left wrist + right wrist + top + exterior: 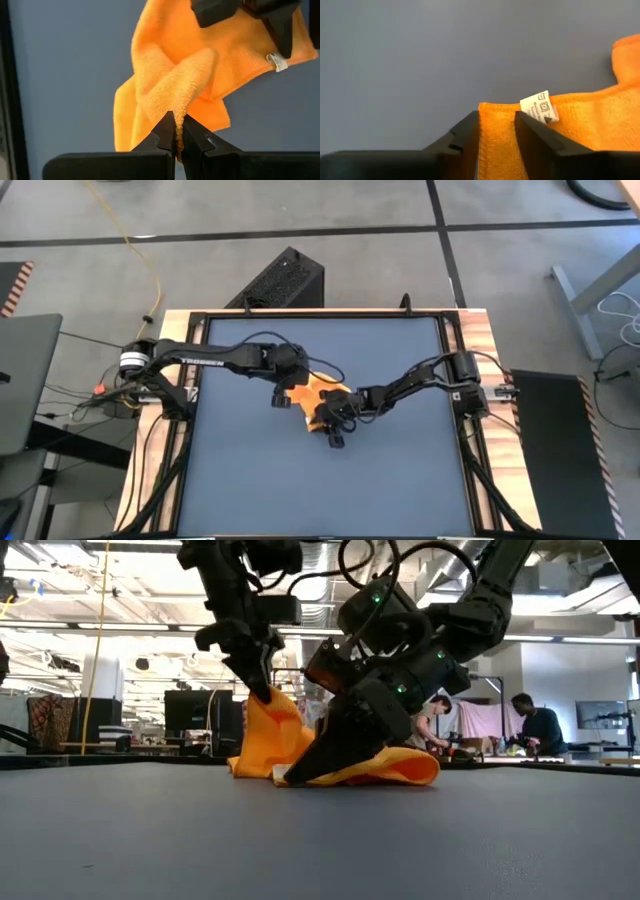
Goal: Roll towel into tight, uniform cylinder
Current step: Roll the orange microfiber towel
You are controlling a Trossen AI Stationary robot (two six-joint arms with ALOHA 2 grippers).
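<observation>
The orange towel (pixel 312 392) lies rumpled near the middle of the dark table (pixel 300 490). One part is drawn up into a peak (pixel 268 725); the rest lies flat on the table (pixel 405 768). My left gripper (pixel 177 125) is above the towel's left part and is shut on the peak. My right gripper (pixel 497 125) is low at the towel's near left corner, slanting down with its tips at the table (pixel 290 778). It is open, with its fingers on either side of the hem beside the white label (pixel 540 106). My left gripper pinches a bunched fold of the towel (pixel 186 107) between its two fingertips, coming steeply from above. The fold stands raised, and the cloth below it hangs slack onto the table. My right gripper has the towel's corner hem (pixel 495 120) filling the gap between its fingers; whether they pinch it I cannot tell. That corner lies on the table.
Bare table lies all around the towel, widest on the near side. Wooden rails (pixel 470 380) and the arm bases border the left and right edges. A black box (pixel 280 280) stands beyond the far edge. People (pixel 530 725) are in the room far behind.
</observation>
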